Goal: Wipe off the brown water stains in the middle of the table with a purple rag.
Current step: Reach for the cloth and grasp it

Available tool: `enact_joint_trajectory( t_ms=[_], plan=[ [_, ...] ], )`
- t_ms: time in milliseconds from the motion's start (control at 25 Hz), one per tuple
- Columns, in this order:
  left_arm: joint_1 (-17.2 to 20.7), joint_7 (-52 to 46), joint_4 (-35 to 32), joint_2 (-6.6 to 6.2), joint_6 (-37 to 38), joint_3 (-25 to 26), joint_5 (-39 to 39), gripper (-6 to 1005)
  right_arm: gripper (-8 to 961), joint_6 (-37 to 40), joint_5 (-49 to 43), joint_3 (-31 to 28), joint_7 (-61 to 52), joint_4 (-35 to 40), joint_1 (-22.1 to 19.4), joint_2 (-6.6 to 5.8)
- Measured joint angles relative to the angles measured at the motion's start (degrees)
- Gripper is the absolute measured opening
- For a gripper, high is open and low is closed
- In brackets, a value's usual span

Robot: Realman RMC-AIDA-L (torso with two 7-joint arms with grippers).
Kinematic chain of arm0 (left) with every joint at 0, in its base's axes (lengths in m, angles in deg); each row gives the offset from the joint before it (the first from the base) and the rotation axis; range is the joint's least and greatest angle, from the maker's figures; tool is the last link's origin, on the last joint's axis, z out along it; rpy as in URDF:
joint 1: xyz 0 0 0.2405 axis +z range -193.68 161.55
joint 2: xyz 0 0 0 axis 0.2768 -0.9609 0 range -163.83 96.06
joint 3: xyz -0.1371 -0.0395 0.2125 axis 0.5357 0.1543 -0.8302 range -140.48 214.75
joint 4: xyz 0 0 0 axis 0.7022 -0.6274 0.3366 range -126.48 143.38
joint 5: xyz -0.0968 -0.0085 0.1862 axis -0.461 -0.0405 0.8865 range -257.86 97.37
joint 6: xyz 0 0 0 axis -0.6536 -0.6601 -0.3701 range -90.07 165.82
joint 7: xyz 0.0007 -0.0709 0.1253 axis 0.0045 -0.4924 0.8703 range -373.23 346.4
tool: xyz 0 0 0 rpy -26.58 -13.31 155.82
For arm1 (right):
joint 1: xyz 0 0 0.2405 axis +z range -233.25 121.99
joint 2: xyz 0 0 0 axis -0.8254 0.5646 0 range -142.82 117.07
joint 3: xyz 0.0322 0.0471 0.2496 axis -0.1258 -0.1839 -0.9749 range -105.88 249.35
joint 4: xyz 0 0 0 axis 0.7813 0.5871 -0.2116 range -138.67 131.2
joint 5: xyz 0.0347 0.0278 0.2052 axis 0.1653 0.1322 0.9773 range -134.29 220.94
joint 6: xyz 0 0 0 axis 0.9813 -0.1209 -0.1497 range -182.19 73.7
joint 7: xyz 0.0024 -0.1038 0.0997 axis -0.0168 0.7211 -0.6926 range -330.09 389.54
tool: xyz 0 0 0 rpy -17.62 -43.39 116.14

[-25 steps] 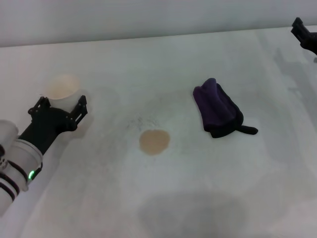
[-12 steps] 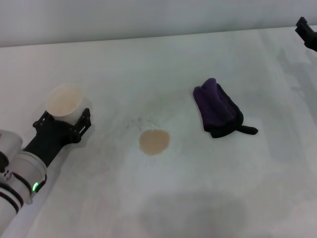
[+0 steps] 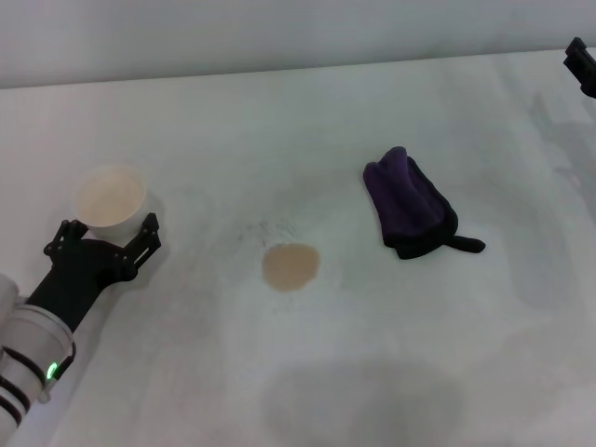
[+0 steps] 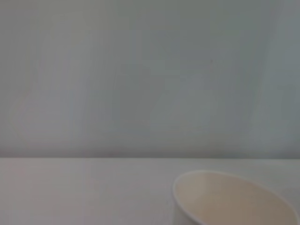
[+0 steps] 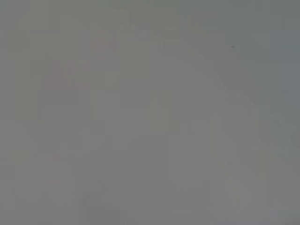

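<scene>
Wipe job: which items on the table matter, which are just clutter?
Job:
- purple rag, lying right of the stain, untouched
- brown water stains, mid-table
- table

Lying about:
- white paper cup, in front of the open left gripper
- right gripper, at the far right edge

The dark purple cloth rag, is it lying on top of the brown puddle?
No, the dark purple cloth rag lies apart from the small tan-brown puddle, with bare white table between them.
</scene>
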Motion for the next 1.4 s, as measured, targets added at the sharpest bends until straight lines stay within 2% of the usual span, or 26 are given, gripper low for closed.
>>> enact_joint_trajectory(
  t_ms=[520,920,1080,1400],
  plan=[
    [2.8,0.0,-0.6,-0.21,3.4,0.0,1.0,894,858,0.0,0.0,0.0,-0.1,0.0,-0.1,0.0],
    [6.3,0.4,-1.3,-0.14,7.0,-0.1,3.1,894,858,0.0,0.0,0.0,0.4,0.7,-0.1,-0.09],
    [7.9,0.6,-2.1,-0.12,8.5,-0.1,5.6,894,859,0.0,0.0,0.0,0.4,0.8,-0.1,-0.09],
    [12.9,0.8,-2.7,-0.13,16.2,-0.1,5.6,894,859,0.0,0.0,0.0,0.5,1.5,0.0,-0.09]
  ],
)
